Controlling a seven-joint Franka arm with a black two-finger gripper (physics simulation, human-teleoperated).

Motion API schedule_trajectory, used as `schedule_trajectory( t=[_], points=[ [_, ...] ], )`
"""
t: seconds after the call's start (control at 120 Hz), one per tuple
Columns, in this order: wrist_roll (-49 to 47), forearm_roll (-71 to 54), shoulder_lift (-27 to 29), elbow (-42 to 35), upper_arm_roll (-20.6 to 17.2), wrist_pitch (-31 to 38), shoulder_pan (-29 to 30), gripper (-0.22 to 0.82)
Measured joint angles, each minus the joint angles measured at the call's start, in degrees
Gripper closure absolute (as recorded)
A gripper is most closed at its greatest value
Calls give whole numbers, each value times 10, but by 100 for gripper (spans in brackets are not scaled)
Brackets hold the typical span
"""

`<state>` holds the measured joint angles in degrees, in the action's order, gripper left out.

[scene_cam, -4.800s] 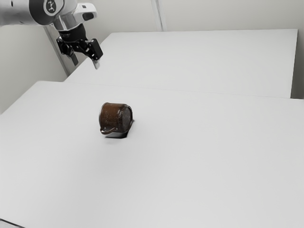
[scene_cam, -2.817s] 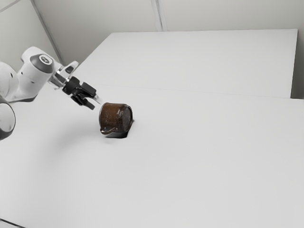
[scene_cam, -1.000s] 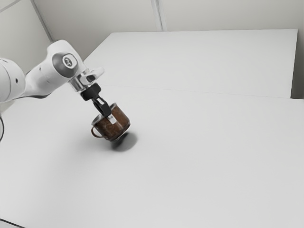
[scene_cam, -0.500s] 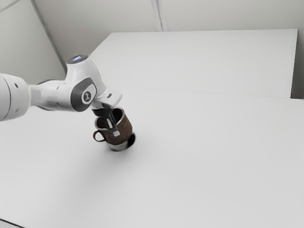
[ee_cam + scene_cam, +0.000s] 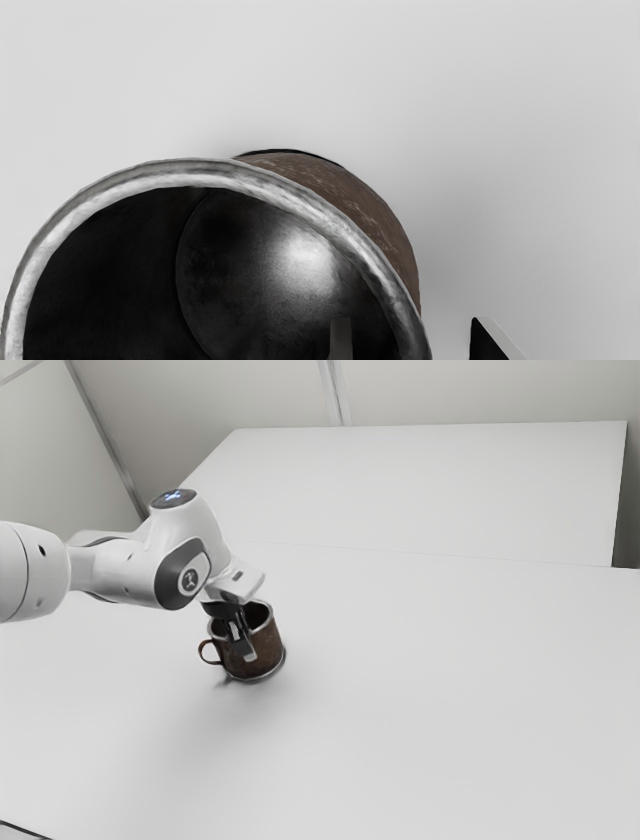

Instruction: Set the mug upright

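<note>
The brown mug [image 5: 268, 652] stands upright on the white table, its handle toward the exterior view's left. My gripper [image 5: 244, 641] is over the near side of its rim in the exterior view, one finger down inside the mug and the other along the outer wall. In the wrist view, the mug's pale metal rim [image 5: 200, 171] surrounds a dark interior, and some brown outer wall appears beyond it. The gripper [image 5: 411, 339] is open there, with the mug's wall between its fingers and space on both sides of it. The inner fingertips' lower contact is hidden by the mug.
The white table [image 5: 430, 690] extends around the mug. Beyond it lies another white surface [image 5: 430, 490], and pale walls stand behind. A thin dark edge [image 5: 25, 831] crosses the exterior view's lower left corner.
The mug has gone from lying on its side, through a tilted pose in my grip, to upright. My hand came down to it, turned with it, and the fingers have now opened.
</note>
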<state>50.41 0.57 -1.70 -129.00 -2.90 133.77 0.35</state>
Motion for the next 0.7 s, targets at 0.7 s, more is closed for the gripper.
schedule_trajectory(
  t=[0.7],
  points=[
    [-163, 8, 72, 91, 1, -132, 8, 1]
  ],
)
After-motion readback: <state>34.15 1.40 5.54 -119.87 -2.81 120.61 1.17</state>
